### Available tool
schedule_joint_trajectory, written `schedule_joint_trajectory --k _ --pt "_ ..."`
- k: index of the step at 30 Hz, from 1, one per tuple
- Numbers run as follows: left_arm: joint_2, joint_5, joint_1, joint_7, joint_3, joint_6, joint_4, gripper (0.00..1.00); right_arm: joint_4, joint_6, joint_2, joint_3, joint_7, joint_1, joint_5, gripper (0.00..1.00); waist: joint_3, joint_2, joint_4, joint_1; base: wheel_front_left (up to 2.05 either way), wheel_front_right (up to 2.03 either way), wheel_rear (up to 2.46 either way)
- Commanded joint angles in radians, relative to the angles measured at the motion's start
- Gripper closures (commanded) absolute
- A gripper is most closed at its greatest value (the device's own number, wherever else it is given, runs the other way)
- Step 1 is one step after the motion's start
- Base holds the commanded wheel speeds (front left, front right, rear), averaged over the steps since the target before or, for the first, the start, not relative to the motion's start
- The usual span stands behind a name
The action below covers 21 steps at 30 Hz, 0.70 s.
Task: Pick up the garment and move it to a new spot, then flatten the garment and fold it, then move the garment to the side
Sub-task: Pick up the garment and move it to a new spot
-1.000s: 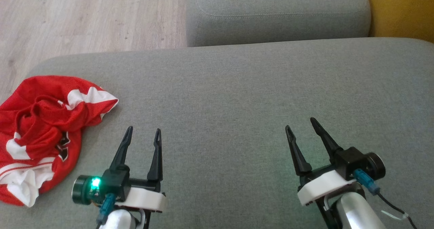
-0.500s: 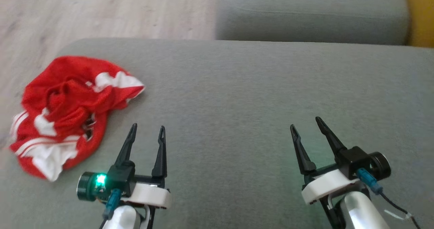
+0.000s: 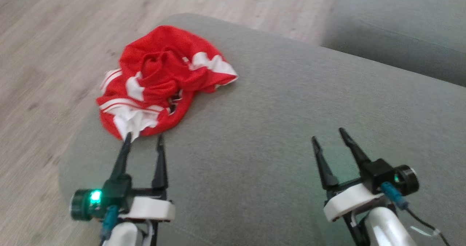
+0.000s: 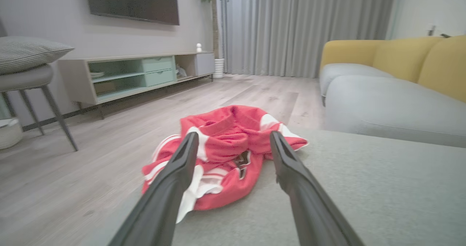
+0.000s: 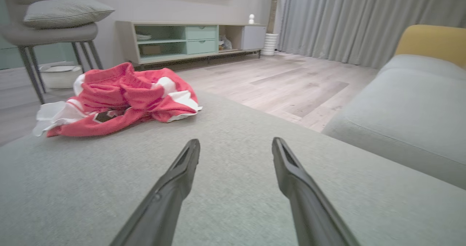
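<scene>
The red and white garment (image 3: 160, 75) lies crumpled in a heap at the far left corner of the grey sofa seat (image 3: 291, 107), close to the edge above the wooden floor (image 3: 54, 38), and nothing holds it. The left tool (image 3: 143, 136) hovers with its fingers apart, the tips just short of the near white hem. The right tool (image 3: 328, 134), fingers likewise apart, hangs well away over bare cushion. The step in hand looks like the reach for the first pick-up. To do it well, I would bring the left tool down onto a raised fold near the middle of the heap rather than the thin hem, so the fingers close on several layers and the cloth lifts as one bundle. Pinching only an edge would likely let the rest drag and slip off the corner. Carrying it towards the open middle of the seat would leave room for flattening. Against the picture a second ago, the whole head view has swung left, so the camera has turned. The garment, then off to the left of the left tool, now sits straight ahead of its tips, and both tools stand as wide as before.
</scene>
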<state>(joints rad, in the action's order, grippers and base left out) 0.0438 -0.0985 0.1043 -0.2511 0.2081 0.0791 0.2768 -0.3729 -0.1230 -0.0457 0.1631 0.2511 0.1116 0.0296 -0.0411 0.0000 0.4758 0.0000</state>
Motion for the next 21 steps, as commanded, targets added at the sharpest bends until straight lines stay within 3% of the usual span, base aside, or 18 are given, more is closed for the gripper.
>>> schedule_joint_trajectory --k 1,11,15,21 --pt "0.006 0.002 0.012 -0.011 -0.051 0.001 -0.044 0.0 0.02 -0.008 -0.004 0.038 0.011 0.043 0.012 0.0 -0.023 0.0 0.056 0.0 0.0 0.0 0.0" --pt "0.006 0.015 0.075 -0.011 -0.157 -0.032 -0.112 0.0 0.008 -0.008 -0.031 0.038 0.011 0.105 0.07 0.0 -0.136 0.0 0.074 0.0 0.0 0.0 0.0" --pt "0.007 0.067 0.204 -0.011 -0.153 -0.02 -0.138 0.0 0.034 -0.008 -0.081 0.016 0.011 0.123 0.092 0.0 -0.214 0.0 0.077 0.0 0.0 0.0 0.0" --pt "0.028 0.069 0.45 -0.011 -0.146 -0.073 -0.002 0.0 0.069 -0.008 -0.153 -0.008 0.011 0.133 0.119 0.0 -0.299 0.0 0.067 0.0 0.0 0.0 0.0"
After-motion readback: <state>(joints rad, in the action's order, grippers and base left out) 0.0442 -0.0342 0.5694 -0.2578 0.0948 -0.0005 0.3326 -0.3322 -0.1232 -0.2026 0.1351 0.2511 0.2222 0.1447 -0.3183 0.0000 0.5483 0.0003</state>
